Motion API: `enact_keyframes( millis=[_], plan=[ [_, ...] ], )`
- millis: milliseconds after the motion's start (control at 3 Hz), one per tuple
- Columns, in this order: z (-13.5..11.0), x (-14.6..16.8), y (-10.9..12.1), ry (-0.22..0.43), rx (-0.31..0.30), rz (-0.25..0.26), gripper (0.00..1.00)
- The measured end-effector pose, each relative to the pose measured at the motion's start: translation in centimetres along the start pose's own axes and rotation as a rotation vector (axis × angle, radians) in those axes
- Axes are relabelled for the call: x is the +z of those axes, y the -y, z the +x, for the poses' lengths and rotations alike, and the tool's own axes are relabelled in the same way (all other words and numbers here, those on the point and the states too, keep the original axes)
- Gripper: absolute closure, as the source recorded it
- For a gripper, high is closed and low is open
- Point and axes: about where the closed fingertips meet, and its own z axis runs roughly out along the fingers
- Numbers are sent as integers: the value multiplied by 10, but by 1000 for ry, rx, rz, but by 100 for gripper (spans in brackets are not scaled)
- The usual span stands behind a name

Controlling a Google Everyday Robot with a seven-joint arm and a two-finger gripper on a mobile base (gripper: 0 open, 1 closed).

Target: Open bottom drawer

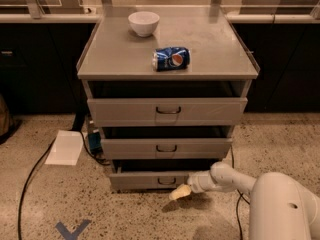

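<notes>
The bottom drawer (145, 180) is the lowest and narrowest of three grey metal fronts in a cabinet (105, 69), with a small dark loop handle (166, 181) at its centre. It stands out a little from the cabinet, with a dark gap above its front. My gripper (179, 192) has pale yellowish tips and sits just below and right of that handle, near the floor. My white arm (270, 194) reaches in from the lower right.
A white bowl (144, 23) and a blue Pepsi can (171, 58) lying on its side rest on the cabinet top. A white sheet of paper (65, 147) and a black cable (30, 179) lie on the speckled floor to the left. Blue tape (72, 230) marks the floor.
</notes>
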Motion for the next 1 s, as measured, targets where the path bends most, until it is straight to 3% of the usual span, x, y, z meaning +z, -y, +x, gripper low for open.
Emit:
enact_keyframes(
  millis=[333, 667, 1000],
  plan=[
    [25, 15, -34, -36, 13, -51, 0],
    [25, 15, -34, -36, 13, -51, 0],
    [2, 7, -37, -30, -30, -30, 0]
  ],
)
